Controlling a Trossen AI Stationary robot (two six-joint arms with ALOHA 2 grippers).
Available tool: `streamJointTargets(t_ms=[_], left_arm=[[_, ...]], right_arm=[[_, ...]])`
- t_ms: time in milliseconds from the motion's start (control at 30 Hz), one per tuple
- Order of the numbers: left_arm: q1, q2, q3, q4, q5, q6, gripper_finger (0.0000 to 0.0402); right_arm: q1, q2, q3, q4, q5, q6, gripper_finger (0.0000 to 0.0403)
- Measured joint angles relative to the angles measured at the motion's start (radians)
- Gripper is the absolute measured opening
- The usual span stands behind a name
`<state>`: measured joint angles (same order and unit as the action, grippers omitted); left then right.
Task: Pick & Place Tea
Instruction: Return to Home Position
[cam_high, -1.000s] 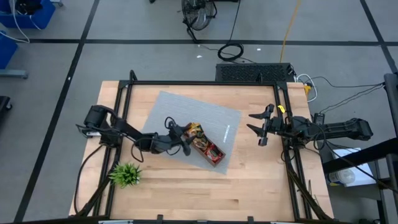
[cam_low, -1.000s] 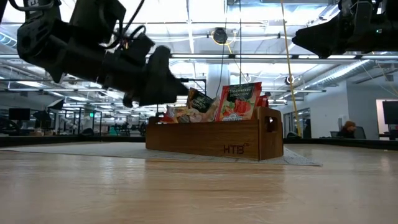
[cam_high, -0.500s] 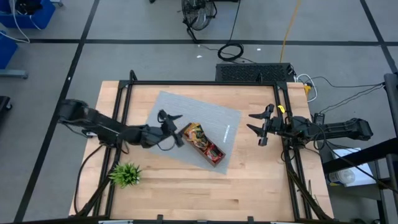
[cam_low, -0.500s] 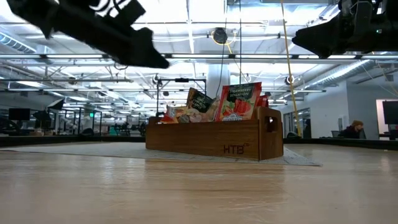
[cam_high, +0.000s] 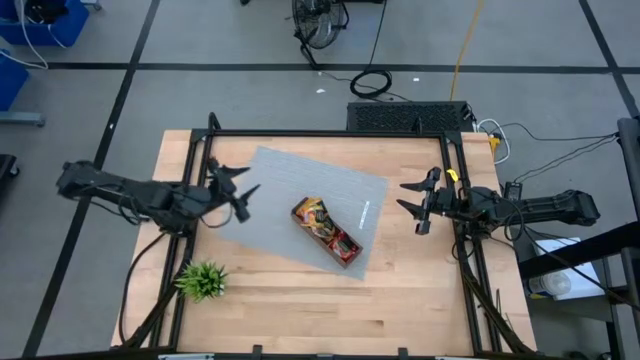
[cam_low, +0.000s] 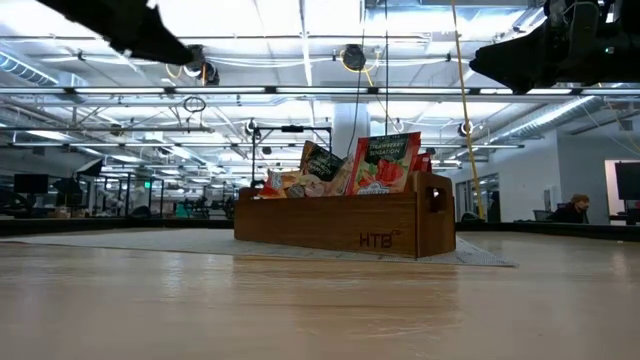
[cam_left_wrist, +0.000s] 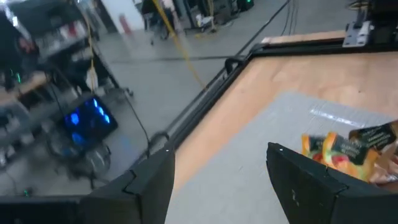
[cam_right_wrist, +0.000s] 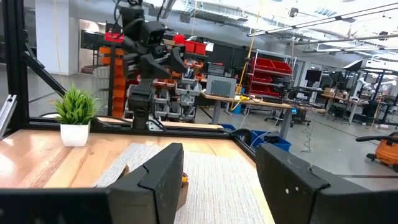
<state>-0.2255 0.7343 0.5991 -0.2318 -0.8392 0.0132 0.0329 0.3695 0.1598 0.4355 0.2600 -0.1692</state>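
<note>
1. The left hand (cam_high: 240, 190) hangs over the desk's (cam_high: 400, 300) left side, at the edge of the grey mat (cam_high: 300, 175), its fingers (cam_left_wrist: 149, 183) spread apart and holding nothing.
2. The right hand (cam_high: 408, 198) waits over the desk's right side, fingers also apart and empty, pointing toward the middle.
3. A strip of bare mat lies between the left hand and the tray (cam_low: 340, 222); the two are well apart.
4. The tea (cam_low: 383, 162) is inside the tray, sachets standing on edge and leaning, with the tops of a red one and some darker and paler ones above the rim. I cannot count them.
5. In the high view the one tray's long axis runs slantwise, upper left to lower right, on the lower right part of the one mat.
6. One plant (cam_high: 203, 280) stands off the mat near the desk's left corner, beside the left arm.
</note>
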Motion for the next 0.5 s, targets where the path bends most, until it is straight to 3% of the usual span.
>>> streamJointTargets(t_ms=[100, 233, 500], left_arm=[[0.007, -0.056, -0.011, -0.111, 0.006, -0.120, 0.0253], [0.031, -0.100, -0.080, -0.102, 0.089, -0.145, 0.0253], [0.107, -0.191, -0.293, 0.172, 0.361, -0.052, 0.0253]], right_arm=[[0.000, 0.000, 0.000, 0.000, 0.000, 0.000, 0.0185], [0.000, 0.000, 0.000, 0.000, 0.000, 0.000, 0.0185], [0.000, 0.000, 0.000, 0.000, 0.000, 0.000, 0.0185]])
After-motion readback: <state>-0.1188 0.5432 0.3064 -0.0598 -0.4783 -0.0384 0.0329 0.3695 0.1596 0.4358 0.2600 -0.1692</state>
